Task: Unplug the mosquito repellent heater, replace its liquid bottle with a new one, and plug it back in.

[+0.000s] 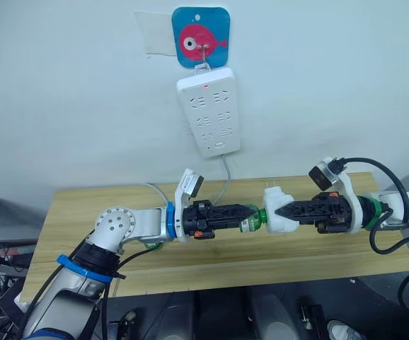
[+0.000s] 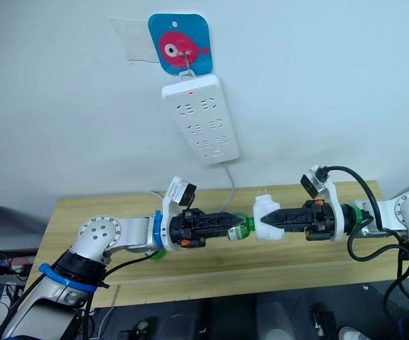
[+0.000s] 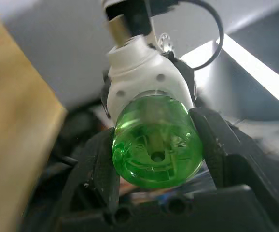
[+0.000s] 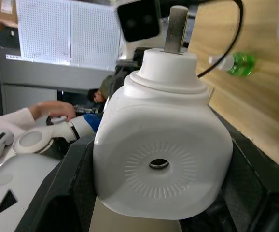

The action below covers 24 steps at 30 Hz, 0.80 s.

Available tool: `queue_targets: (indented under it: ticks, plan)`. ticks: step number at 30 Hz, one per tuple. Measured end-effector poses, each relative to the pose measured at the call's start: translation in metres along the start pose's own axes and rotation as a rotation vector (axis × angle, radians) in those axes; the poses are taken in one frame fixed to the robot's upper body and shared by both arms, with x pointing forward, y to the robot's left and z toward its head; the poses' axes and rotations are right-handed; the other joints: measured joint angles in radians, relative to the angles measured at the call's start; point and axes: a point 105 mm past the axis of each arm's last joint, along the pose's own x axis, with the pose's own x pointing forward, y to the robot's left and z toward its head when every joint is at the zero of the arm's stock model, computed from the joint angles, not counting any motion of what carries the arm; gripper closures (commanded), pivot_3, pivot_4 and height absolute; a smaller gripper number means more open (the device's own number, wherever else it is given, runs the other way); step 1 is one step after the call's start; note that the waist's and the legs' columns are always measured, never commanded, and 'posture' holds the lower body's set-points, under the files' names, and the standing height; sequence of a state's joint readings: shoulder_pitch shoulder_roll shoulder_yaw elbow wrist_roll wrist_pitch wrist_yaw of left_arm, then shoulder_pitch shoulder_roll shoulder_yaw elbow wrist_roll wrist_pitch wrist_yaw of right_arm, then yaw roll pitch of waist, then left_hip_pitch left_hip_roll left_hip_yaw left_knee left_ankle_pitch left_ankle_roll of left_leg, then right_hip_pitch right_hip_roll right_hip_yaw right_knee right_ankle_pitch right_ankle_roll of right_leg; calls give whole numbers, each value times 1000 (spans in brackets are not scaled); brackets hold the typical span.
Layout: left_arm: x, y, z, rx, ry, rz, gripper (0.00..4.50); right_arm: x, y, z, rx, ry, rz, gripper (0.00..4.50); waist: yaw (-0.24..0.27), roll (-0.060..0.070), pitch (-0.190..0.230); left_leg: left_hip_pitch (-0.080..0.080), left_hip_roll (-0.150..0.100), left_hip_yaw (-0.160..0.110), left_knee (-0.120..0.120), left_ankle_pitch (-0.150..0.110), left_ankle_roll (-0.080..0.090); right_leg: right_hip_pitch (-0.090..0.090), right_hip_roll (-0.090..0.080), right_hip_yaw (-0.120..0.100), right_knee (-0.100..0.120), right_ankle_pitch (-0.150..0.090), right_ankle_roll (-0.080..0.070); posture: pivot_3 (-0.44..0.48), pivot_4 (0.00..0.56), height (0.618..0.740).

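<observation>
From the head camera, you see the left gripper (image 1: 250, 214) clamped on the green liquid bottle (image 1: 252, 220) and the right gripper (image 1: 284, 210) clamped on the mosquito repellent heater (image 1: 277, 210), the two meeting above the wooden table (image 1: 190, 263), with the joint between bottle and heater visible between the grippers. In your left wrist view the green bottle's base sits squeezed between both black fingers (image 3: 101, 169) with the heater beyond it. In your right wrist view the heater's vented face sits between the fingers (image 4: 67, 179), a second green bottle (image 4: 237, 63) lies on the table, and a person's hand (image 4: 52, 109) shows behind, while in the head camera view a white power strip (image 1: 208, 110) hangs on the wall.
</observation>
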State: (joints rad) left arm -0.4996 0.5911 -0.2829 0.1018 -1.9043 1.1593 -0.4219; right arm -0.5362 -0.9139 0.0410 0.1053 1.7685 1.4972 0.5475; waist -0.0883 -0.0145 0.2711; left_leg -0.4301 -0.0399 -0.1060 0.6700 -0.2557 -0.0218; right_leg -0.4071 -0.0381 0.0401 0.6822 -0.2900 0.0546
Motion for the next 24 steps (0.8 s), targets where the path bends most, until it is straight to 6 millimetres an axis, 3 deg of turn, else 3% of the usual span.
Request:
queue_targets:
  ticks: [9,16,20,24]
  plan:
    - [-7,-7,7,4,-13,18,2251,-9,-2,2,15,-27,-16,1456,5,0,0,0,0,1,1,0,0,0,-1,1,0,0,0,-110,260,740]
    - [-32,-16,3,51,-32,63,2251,-36,-17,8,24,-101,-171,1456,5,0,0,0,0,2,1,0,0,0,-1,2,0,0,0,-100,252,740]
    - [-34,-19,-5,101,-6,75,2251,-50,-46,17,-25,-161,-395,1456,5,1,-1,0,0,3,1,0,0,0,-1,2,0,0,0,-92,251,740]
    - [-33,-19,1,166,-51,95,2251,-77,-99,23,-113,-174,-798,1456,7,1,-1,0,-1,3,1,1,-1,-1,-1,2,0,0,0,-66,261,740]
